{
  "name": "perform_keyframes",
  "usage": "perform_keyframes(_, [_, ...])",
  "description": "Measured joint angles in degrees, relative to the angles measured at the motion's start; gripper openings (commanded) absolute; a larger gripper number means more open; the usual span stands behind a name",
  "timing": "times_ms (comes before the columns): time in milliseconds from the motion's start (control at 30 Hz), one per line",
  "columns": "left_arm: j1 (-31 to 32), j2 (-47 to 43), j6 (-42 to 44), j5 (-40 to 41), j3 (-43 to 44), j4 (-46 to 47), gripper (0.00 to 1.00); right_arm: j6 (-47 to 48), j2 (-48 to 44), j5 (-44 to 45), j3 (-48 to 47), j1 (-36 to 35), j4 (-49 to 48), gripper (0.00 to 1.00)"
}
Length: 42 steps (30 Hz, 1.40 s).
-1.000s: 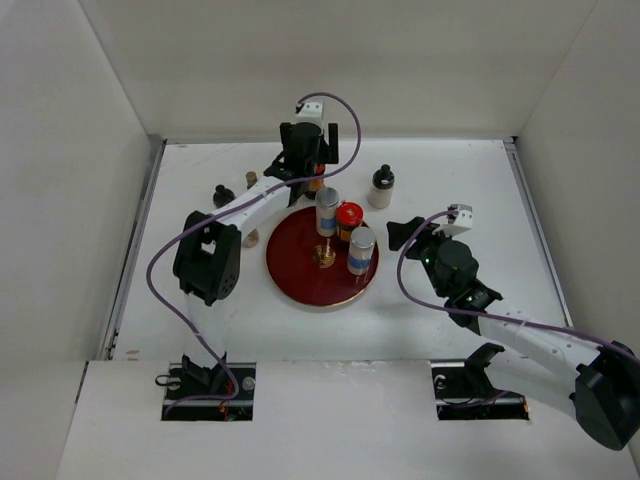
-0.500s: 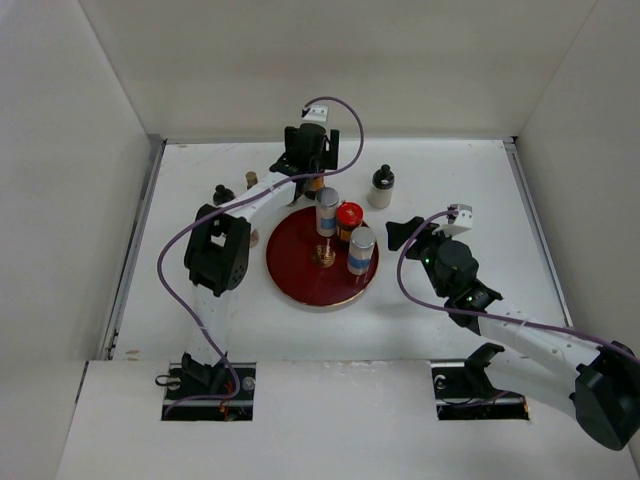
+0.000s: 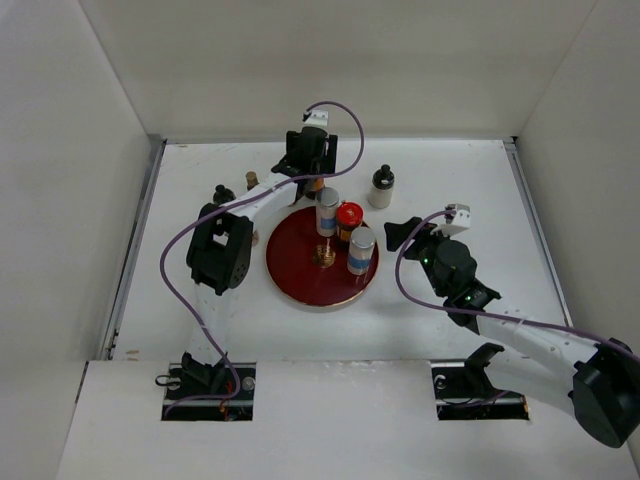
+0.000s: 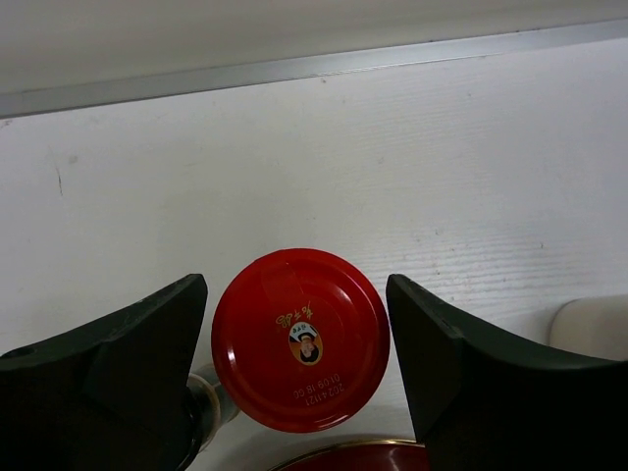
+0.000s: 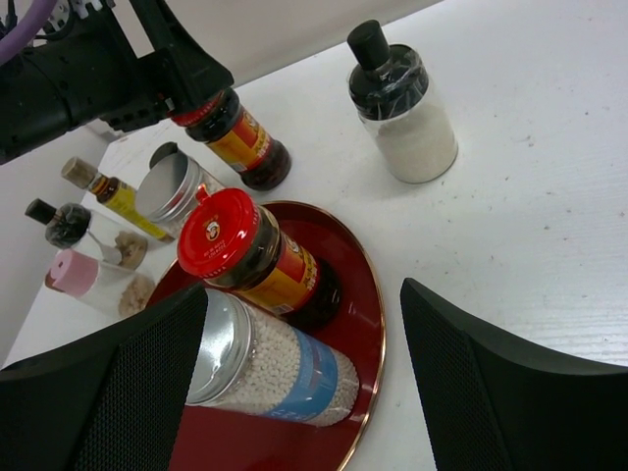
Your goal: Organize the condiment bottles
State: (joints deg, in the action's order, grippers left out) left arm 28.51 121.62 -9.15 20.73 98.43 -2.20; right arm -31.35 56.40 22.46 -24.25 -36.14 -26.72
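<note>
**Item 1. Worktop** [image 3: 480, 190]: white, walled on three sides. It carries everything I list below.

**Item 2. Left arm** [image 3: 250, 205]: it reaches to the far side of the tray. The left jaws stand spread to either side of a red cap. I see a thin gap at one side and no pinch.

**Item 3. Right arm** [image 3: 520, 335]: it lies across the right of the worktop and points at the tray's right edge. The right jaws are spread wide, with nothing held between them.

**Item 4. Tray** [image 3: 295, 270]: round, dark red and gold-rimmed, at mid-worktop. A flat gold emblem is printed at its middle.

**Item 5. Rear red-capped jar** [image 4: 300, 339]: dark, with a yellow-and-red label. It stands on the worktop just behind the tray, between the left jaws.

**Item 6. Tray red-capped jar** [image 3: 349, 216]: it stands on the tray's far right part.

**Item 7. Shakers, two:** both are silver-capped and blue-banded, and both stand on the tray.
- The rear shaker [image 3: 327, 210] is just left of the tray red-capped jar.
- The front shaker [image 3: 360, 250] is just in front of the same jar.

**Item 8. Black-capped bottle** [image 3: 380, 187]: clear, with white contents. It stands on the worktop off the tray, to the right of the rear red-capped jar.

**Item 9. Small bottles:** these are grouped on the worktop left of the tray.
- Slim yellow bottle [image 5: 113, 191].
- Small black-capped bottle [image 5: 59, 221].
- Pink-capped bottle [image 5: 83, 275], which I make out clearly only from the right wrist.
</note>
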Motion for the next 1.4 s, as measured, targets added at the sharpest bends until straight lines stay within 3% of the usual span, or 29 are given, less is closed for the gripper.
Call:
perform_keyframes(200, [0.0, 0.0, 0.0, 0.0, 0.0, -0.7, 0.7, 0.0, 0.0, -0.1, 0.0, 0.0, -0.6, 0.84])
perform_keyframes(500, [0.0, 0.0, 0.0, -0.2, 0.0, -1.0, 0.6, 0.0, 0.3, -0.1, 0.0, 0.0, -0.8, 0.84])
perform_keyframes(567, [0.0, 0.0, 0.0, -0.2, 0.0, -1.0, 0.61, -0.1, 0.3, -0.1, 0.0, 0.0, -0.8, 0.84])
perform_keyframes(667, [0.0, 0.0, 0.0, -0.2, -0.1, -1.0, 0.69, -0.1, 0.3, -0.3, 0.0, 0.0, -0.8, 0.84])
perform_keyframes(767, [0.0, 0.0, -0.1, -0.2, -0.2, -1.1, 0.69, -0.2, 0.3, -0.4, 0.0, 0.0, -0.8, 0.84])
perform_keyframes(1067, [0.0, 0.0, -0.2, -0.2, -0.9, -0.5, 0.45, -0.2, 0.3, -0.5, 0.0, 0.0, -0.8, 0.84])
perform_keyframes(1400, [0.4, 0.0, -0.2, -0.2, -0.7, 0.2, 0.41, -0.2, 0.3, -0.5, 0.0, 0.0, -0.8, 0.84])
